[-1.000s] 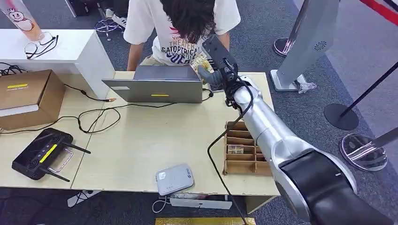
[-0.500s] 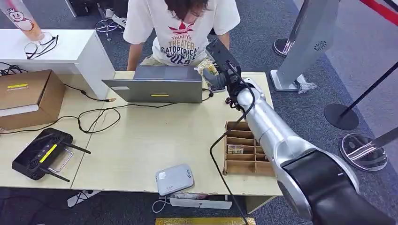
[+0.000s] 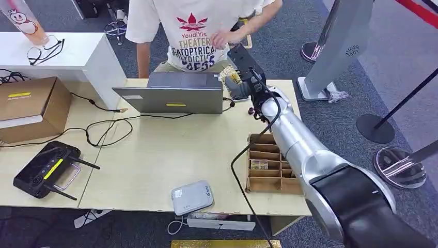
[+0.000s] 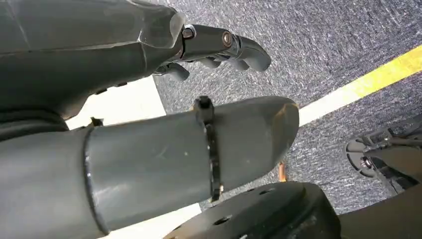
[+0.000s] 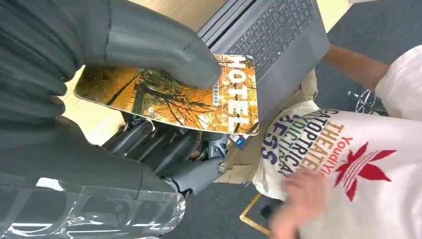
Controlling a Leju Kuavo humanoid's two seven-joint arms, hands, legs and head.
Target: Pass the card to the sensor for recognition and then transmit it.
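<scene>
My right hand [image 3: 244, 76] reaches over the table's far edge, just right of the laptop [image 3: 173, 93], and holds the card [image 3: 232, 78]. In the right wrist view the card [image 5: 199, 102] is an orange autumn picture with "HOTEL" printed on it, pinned by the thumb [image 5: 164, 55] against the fingers beneath. A person in a white printed T-shirt [image 3: 193, 39] stands close behind the table, one hand [image 3: 224, 37] raised above the card. The grey-white sensor box [image 3: 192, 197] lies at the table's near edge. My left hand [image 4: 219, 42] hangs over the carpet, holding nothing, its fingers loosely bent and apart from the thumb.
A cardboard divider tray [image 3: 266, 178] with a card [image 3: 259, 164] in it sits under my right forearm. A cardboard box [image 3: 28, 106], a black antenna device [image 3: 46, 169] and loose cables [image 3: 108, 129] lie to the left. Stanchion bases [image 3: 375, 128] and a kiosk [image 3: 341, 46] stand right of the table.
The person has straightened up from leaning over the laptop and lifted a hand near the card. My right hand with the card has edged slightly right and back toward me.
</scene>
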